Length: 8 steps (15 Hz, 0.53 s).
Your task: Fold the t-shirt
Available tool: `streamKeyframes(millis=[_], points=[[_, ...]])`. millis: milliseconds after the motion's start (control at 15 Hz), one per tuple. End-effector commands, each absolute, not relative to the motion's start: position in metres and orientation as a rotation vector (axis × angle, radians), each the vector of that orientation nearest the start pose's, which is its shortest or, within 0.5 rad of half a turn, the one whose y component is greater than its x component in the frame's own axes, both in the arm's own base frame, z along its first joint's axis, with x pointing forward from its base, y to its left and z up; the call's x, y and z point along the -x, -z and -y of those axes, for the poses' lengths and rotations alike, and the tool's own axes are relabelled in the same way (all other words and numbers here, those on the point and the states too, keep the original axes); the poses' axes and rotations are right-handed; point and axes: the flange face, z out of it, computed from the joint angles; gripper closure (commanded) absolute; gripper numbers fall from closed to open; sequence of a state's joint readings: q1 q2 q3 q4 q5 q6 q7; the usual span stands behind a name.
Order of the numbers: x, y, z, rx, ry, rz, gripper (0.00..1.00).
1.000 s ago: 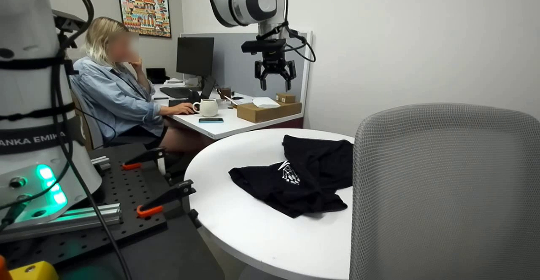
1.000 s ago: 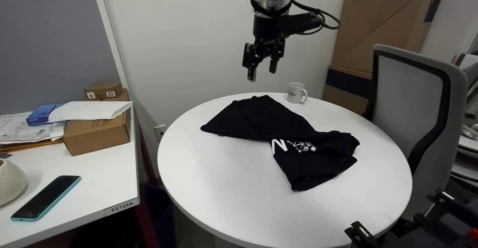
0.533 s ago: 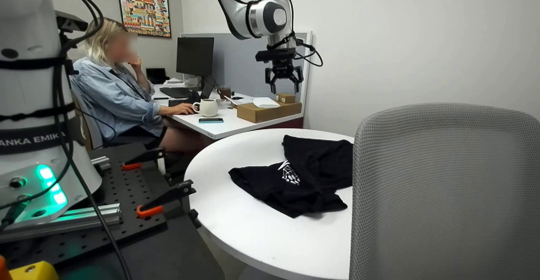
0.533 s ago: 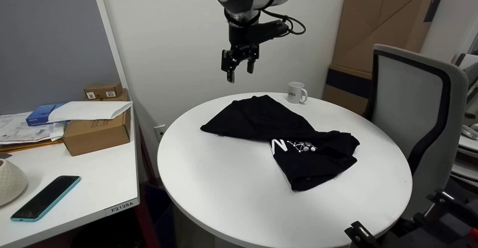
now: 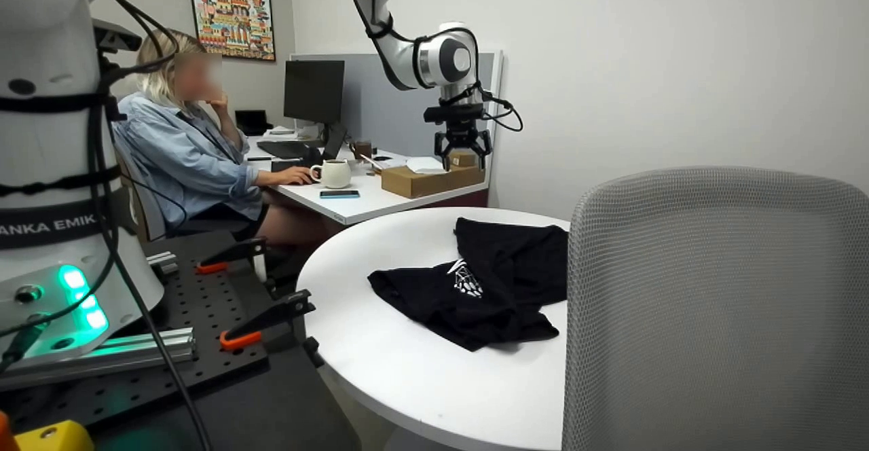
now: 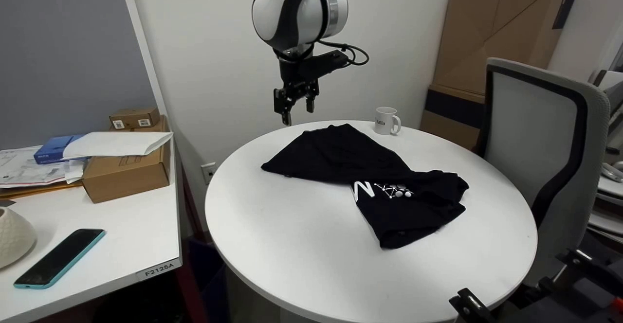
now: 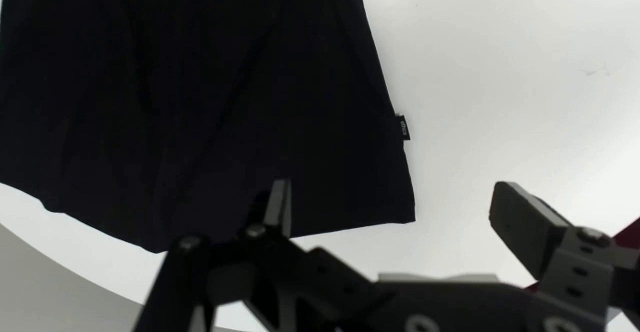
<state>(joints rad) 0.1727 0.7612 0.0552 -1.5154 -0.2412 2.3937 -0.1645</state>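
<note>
I held my black two-fingered gripper (image 5: 464, 164), jaws wide apart, above one end of the white-printed black fabric t-shirt (image 6: 336, 152), rumpled on a round white table (image 6: 292, 245).

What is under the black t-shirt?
The t-shirt lies on the round white table, whose top shows around it. Directly beneath the t-shirt, the table is covered; anything there would be hidden.

T-shirt (image 5: 502, 281) lies rumpled; gripper (image 5: 464, 164) (jaws apart) hovers.
</note>
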Motion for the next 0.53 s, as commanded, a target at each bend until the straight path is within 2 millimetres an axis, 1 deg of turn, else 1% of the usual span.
streamKeyframes(millis=[0,133,267,467], points=[[-0.733,-0.212,-0.186,3.174,0.186,0.964,0.0],[-0.739,-0.204,-0.204,3.171,0.197,0.99,0.0],[-0.745,-0.196,-0.217,3.178,0.221,1.032,0.0],[-0.754,-0.184,-0.226,3.195,0.262,1.08,0.0]])
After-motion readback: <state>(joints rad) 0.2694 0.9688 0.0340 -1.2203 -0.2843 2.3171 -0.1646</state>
